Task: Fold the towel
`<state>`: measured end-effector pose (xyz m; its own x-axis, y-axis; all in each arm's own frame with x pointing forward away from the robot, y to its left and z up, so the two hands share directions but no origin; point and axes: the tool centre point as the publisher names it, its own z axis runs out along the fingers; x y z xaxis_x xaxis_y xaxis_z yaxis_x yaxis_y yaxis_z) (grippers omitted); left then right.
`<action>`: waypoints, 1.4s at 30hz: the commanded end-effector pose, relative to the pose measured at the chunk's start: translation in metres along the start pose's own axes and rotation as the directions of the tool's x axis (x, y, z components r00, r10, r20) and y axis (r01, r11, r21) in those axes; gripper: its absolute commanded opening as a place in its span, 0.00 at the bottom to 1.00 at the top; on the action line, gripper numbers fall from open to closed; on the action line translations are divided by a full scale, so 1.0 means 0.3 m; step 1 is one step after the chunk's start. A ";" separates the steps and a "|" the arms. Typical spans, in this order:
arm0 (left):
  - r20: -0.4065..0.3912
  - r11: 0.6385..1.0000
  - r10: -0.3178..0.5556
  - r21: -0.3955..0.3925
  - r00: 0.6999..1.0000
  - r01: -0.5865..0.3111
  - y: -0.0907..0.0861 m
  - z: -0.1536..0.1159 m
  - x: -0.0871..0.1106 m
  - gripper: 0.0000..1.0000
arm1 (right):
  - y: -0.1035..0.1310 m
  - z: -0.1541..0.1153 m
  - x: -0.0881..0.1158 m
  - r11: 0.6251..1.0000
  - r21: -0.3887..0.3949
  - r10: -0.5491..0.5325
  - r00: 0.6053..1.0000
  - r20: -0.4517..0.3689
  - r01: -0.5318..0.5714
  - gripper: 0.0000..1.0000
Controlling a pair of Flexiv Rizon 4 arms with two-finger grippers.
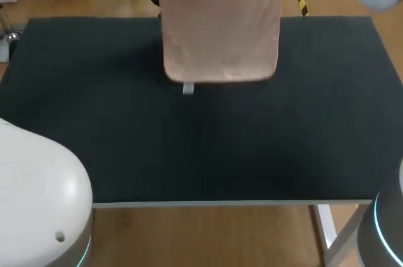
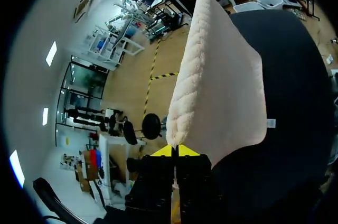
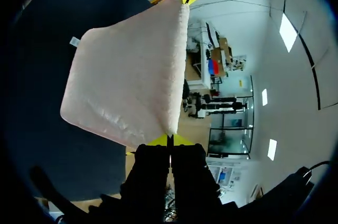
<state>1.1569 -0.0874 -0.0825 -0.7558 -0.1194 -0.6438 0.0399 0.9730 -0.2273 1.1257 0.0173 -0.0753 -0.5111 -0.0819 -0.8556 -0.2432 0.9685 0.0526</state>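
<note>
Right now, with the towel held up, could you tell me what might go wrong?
The left gripper and right gripper each pinch only a towel corner; a slip could drop that side. It seems to hang near the far edge of the table, so lowering it might leave part overhanging.

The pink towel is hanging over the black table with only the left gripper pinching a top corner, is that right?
Not quite: both grippers hold it. The right wrist view shows the right gripper shut on one top corner of the pink towel, and the left gripper pinches the other corner. The rest is right: it hangs over the black table.
</note>
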 end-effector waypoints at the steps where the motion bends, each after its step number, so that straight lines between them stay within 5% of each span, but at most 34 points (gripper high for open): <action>1: 0.032 0.999 0.007 -0.033 0.999 -0.006 -0.024 -0.214 -0.044 0.00 | 0.007 -0.165 -0.089 1.000 0.022 -0.014 0.999 0.046 0.013 0.00; 5: 0.064 0.999 0.018 -0.028 0.998 -0.016 -0.039 -0.269 -0.058 0.00 | 0.030 -0.218 -0.142 0.999 0.022 -0.047 0.994 0.101 0.045 0.00; 8: 0.037 0.999 0.035 -0.019 0.999 -0.035 -0.047 -0.276 -0.013 0.00 | 0.041 -0.248 -0.102 0.997 0.027 -0.068 0.993 0.098 0.066 0.00; 18: -0.258 0.997 0.075 -0.006 0.963 -0.079 -0.036 -0.184 0.433 0.00 | 0.048 -0.278 0.365 0.995 0.000 -0.098 0.973 -0.211 0.101 0.00; 25: -0.386 0.999 0.042 0.018 0.921 -0.038 -0.017 -0.244 0.678 0.00 | 0.071 -0.373 0.495 0.997 -0.015 -0.082 0.957 -0.280 0.081 0.00; 31: -0.423 0.999 0.032 0.028 0.906 -0.022 -0.021 -0.290 0.778 0.00 | 0.096 -0.425 0.544 0.996 -0.043 -0.082 0.947 -0.310 0.072 0.00; 42: -0.548 0.998 0.001 -0.056 0.836 -0.038 -0.009 -0.140 0.886 0.00 | 0.088 -0.301 0.771 0.995 -0.020 -0.095 0.877 -0.471 0.098 0.00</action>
<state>0.9105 -0.1006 -0.2099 -0.9840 0.0047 -0.1783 0.0378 0.9825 -0.1826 0.9113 -0.0050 -0.2063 -0.8048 -0.2765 -0.5252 -0.3142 0.9492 -0.0181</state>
